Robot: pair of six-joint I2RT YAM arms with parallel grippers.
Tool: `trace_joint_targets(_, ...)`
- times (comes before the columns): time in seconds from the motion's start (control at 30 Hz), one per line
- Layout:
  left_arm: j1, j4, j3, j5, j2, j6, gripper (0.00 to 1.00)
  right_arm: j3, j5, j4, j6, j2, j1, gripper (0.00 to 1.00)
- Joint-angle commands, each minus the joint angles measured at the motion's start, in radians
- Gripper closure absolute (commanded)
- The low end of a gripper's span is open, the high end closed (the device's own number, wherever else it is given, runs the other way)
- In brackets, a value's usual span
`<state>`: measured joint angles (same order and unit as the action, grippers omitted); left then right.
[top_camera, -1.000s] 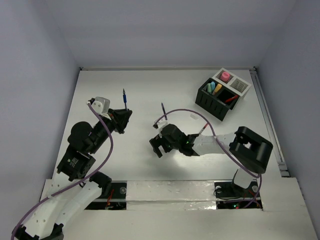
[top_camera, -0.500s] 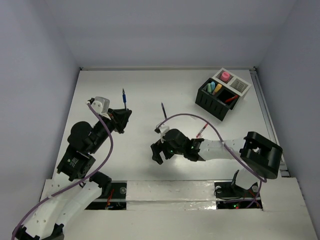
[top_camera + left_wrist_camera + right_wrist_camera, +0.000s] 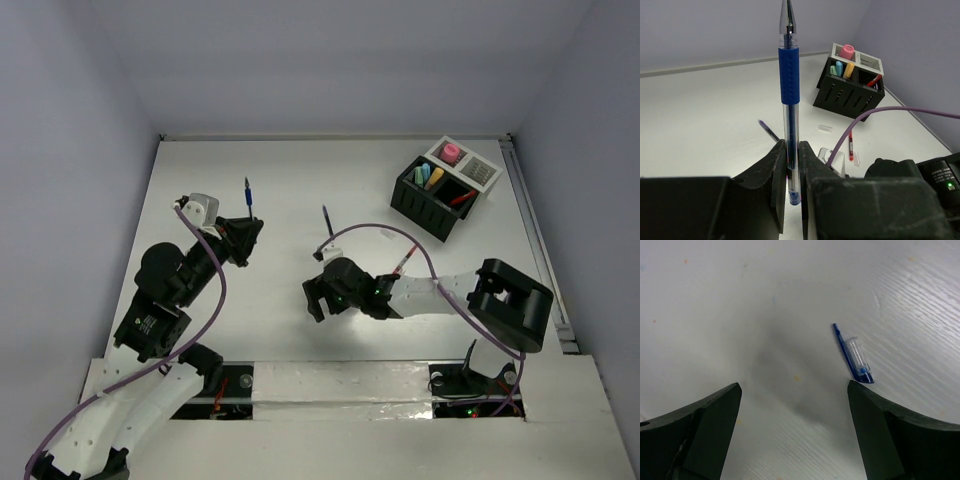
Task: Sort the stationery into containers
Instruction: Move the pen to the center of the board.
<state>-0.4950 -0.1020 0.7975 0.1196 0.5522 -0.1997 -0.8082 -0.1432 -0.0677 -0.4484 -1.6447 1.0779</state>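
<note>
My left gripper (image 3: 243, 232) is shut on a dark blue pen (image 3: 248, 192) and holds it upright above the table's left side. In the left wrist view the pen (image 3: 789, 75) stands clamped between the fingers (image 3: 777, 170). My right gripper (image 3: 313, 299) is open and empty, low over the table's middle. In the right wrist view a small blue and clear pen cap (image 3: 856, 358) lies just ahead of the right fingertip (image 3: 880, 415). A thin dark pen (image 3: 326, 220) and a red pen (image 3: 403, 263) lie on the table. The black and white organizer (image 3: 428, 211) stands at the far right.
The organizer holds teal and yellow markers (image 3: 428, 177), a red pen (image 3: 462, 198) and a pink-capped bottle (image 3: 451, 153). Small clear caps (image 3: 825, 128) lie near the red pen (image 3: 850, 143). My right arm's purple cable (image 3: 375, 228) arcs above the table. Grey walls close in the table.
My right gripper has moved a little toward the near edge, staying open. The left gripper has held still with the blue pen.
</note>
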Motion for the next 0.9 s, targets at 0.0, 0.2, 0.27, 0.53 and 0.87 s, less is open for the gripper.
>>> trace_joint_targets(0.0,0.007,0.044,-0.004,0.015,-0.006,0.003,1.00,-0.043,-0.116,0.065,-0.018,-0.018,0.005,0.07)
trace_joint_targets(0.2,0.007,0.042,-0.004,0.014,-0.008,0.003,1.00,-0.055,-0.127,0.036,0.002,-0.036,-0.015,0.06)
trace_joint_targets(0.27,0.007,0.042,-0.004,0.014,-0.008,0.003,1.00,-0.068,-0.108,0.025,0.016,-0.041,-0.026,0.06)
trace_joint_targets(0.53,0.007,0.042,-0.006,0.012,-0.014,0.006,1.00,-0.150,-0.064,-0.001,0.068,-0.096,-0.073,0.04)
trace_joint_targets(0.87,0.007,0.042,-0.006,0.012,-0.015,0.008,1.00,-0.129,-0.006,0.065,0.047,-0.029,-0.085,0.06)
